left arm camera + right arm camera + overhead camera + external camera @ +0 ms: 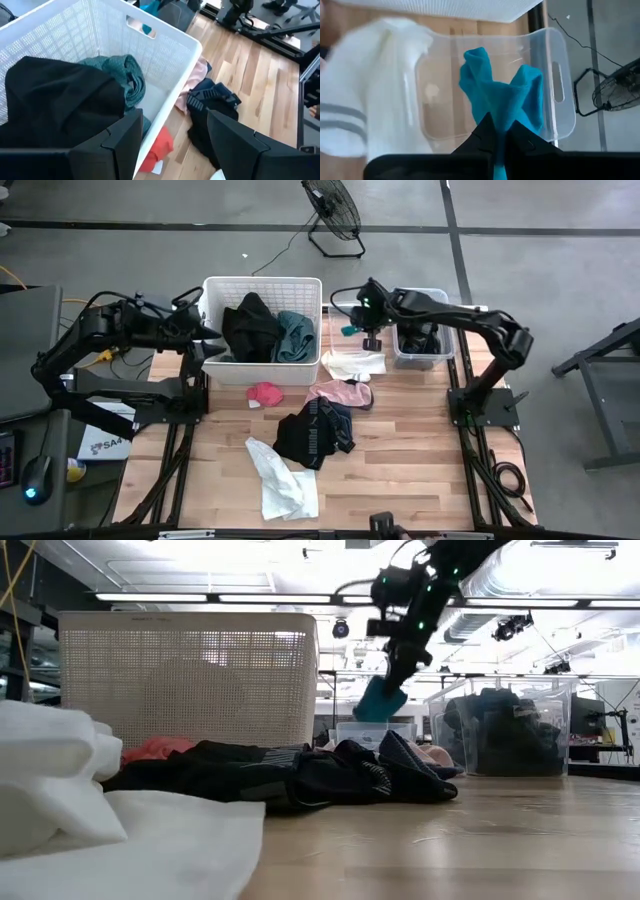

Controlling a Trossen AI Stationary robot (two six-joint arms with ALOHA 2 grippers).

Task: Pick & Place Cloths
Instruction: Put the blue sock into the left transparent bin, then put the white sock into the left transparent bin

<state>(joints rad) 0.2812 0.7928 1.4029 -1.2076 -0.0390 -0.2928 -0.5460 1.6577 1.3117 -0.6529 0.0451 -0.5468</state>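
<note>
Teal cloth [502,107] in right claw [501,131]

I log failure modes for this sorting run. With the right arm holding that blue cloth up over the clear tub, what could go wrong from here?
The right gripper pinches the blue cloth only at its top, so it may slip early. It hangs above the empty clear tub, whose rim is partly draped by a white cloth; the release could snag on that. The left gripper waits by the white basket.
</note>
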